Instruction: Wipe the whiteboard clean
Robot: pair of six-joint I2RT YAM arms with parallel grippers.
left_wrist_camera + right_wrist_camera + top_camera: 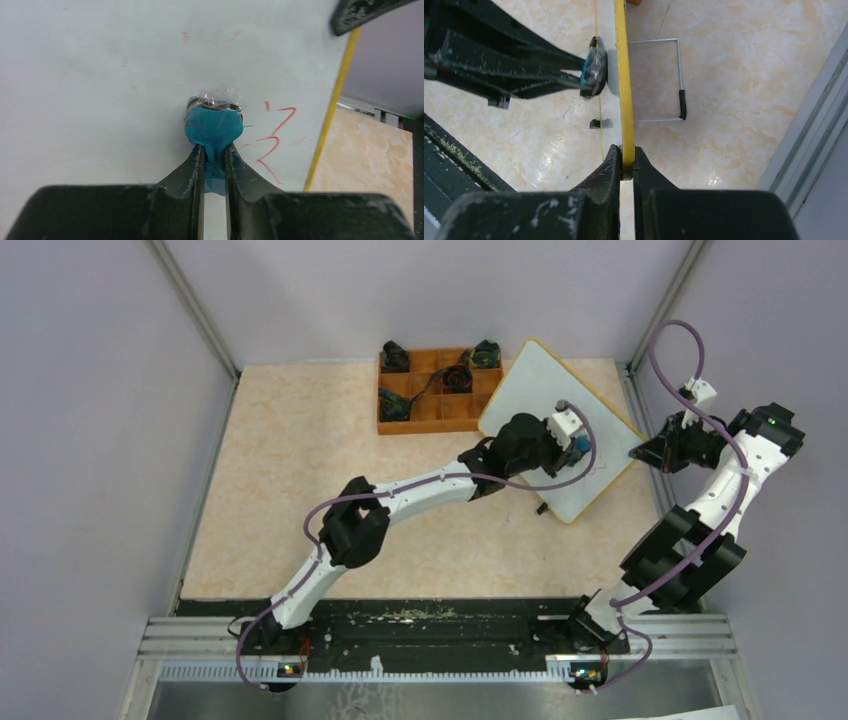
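Fingers (pixel 187 172) of the left gripper (pixel 215 157): shut tight on a blue eraser (pixel 212 127), a scrap of clear wrap at its far end. Holds it against the white face of the whiteboard (pixel 100 70). Just right of the eraser, red handwritten marks (pixel 274 142), close to the board's yellow frame (pixel 331 107); fainter red smudges higher up the face. At the top right corner of the left wrist view, one dark finger of the other gripper, at the frame. Over on the right gripper (pixel 626 162): clamps the same board by its yellow edge, one finger on each face. Behind the board, a thin wire stand (pixel 676 75) with a black tip. From above: stands tilted up on the far right part of the table (pixel 300 490), left arm (pixel 420 490) stretched across to it from the near left, right arm (pixel 720 495) folded up beside the right wall. Just beside the board's far left edge, an orange tray (pixel 425 425) with small dark things in several compartments.
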